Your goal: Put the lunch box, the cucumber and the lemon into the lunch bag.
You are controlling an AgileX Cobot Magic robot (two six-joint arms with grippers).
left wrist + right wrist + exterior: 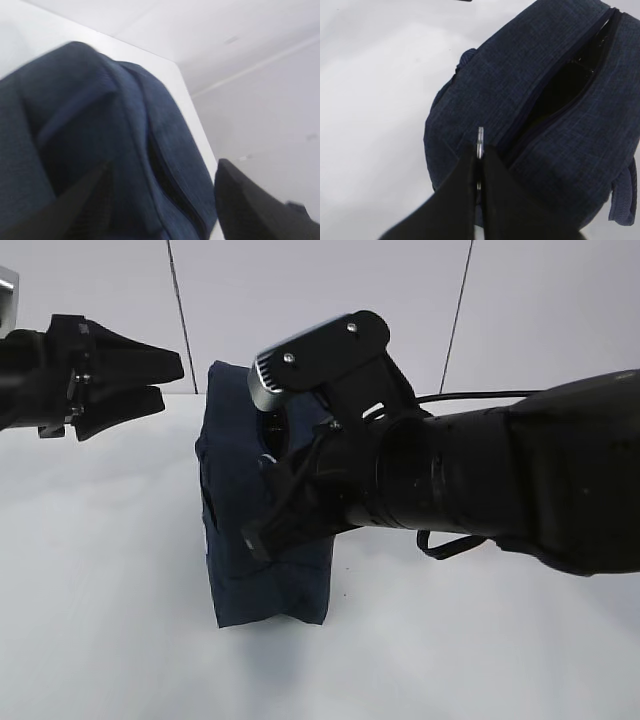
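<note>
The right end effector (479,165) is clamping the silver ring pull (480,142) of the zipper (540,100), fingers pressed together on it. The left end effector (150,380) is standing parted and empty, just off the 10 o'clock corner of the lunch bag (250,570).

Risk: the thin ring is likely to slip from the fingertips if the pull angle departs from the zipper line. With nothing bracing the bag, a hard pull would likely drag or tip it on the white surface (100,620).

The bag is sitting directly beneath the right end effector, its opening running toward 1 o'clock. Lunch box, cucumber and lemon are not showing in any view.
</note>
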